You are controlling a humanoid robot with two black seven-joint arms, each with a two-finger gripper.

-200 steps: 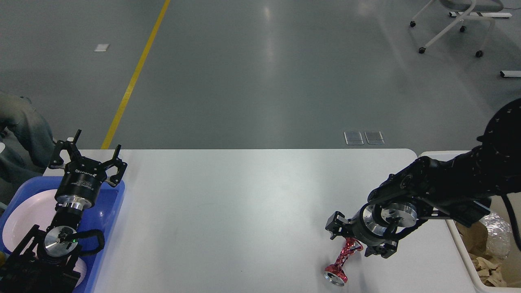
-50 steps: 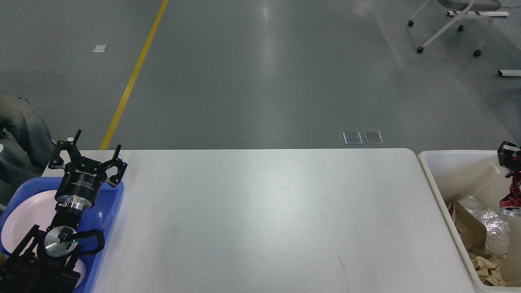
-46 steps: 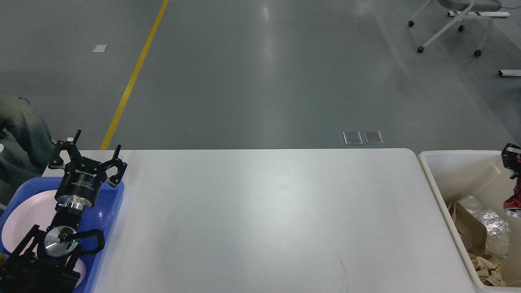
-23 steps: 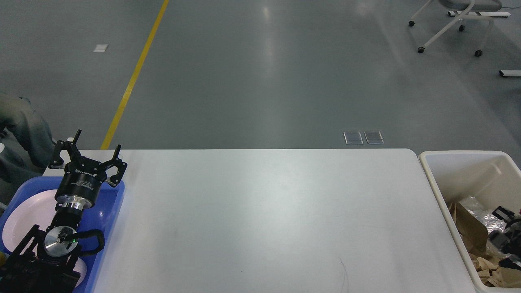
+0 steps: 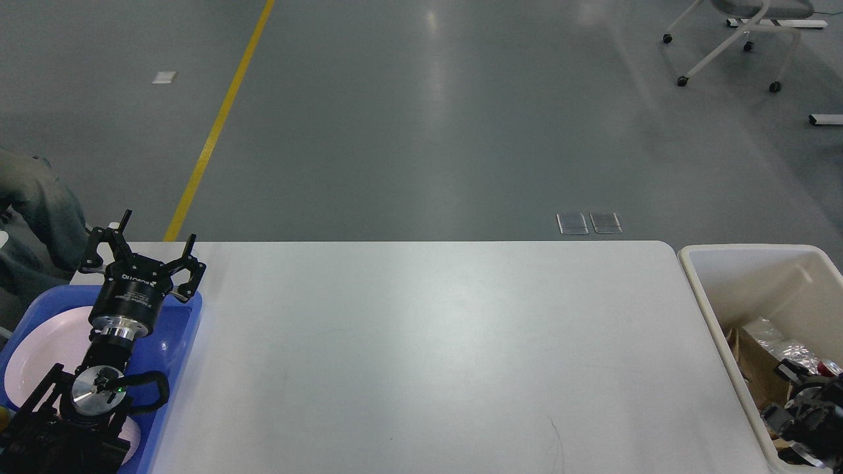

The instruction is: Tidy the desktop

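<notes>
Zero loose items are left on the desktop right now, which is the big change. A few seconds ago the right gripper was down on the white top pinching a crumpled red drink can near the front right; about a second ago it was hanging over the cream bin with that can dangling from it. Now the can isn't visible in its grip anymore, and there's a small red bit showing among the silver foil and brown paper in the bin, so my guess is it got dropped in there.

The right gripper sits low at the bin's near corner, dark and partly cut off by the frame edge, so I honestly cannot tell whether its jaws are apart or closed.

Left gripper hasn't budged the whole time: it hovers over the far end of the blue tray with jaws spread wide and nothing between them. A white plate lies in that tray under the arm.

The desktop itself spans the middle of the view, between tray and bin, showing only faint scuffs. Looks to me like the tidy job is basically done, unless something's hiding out of frame.
</notes>
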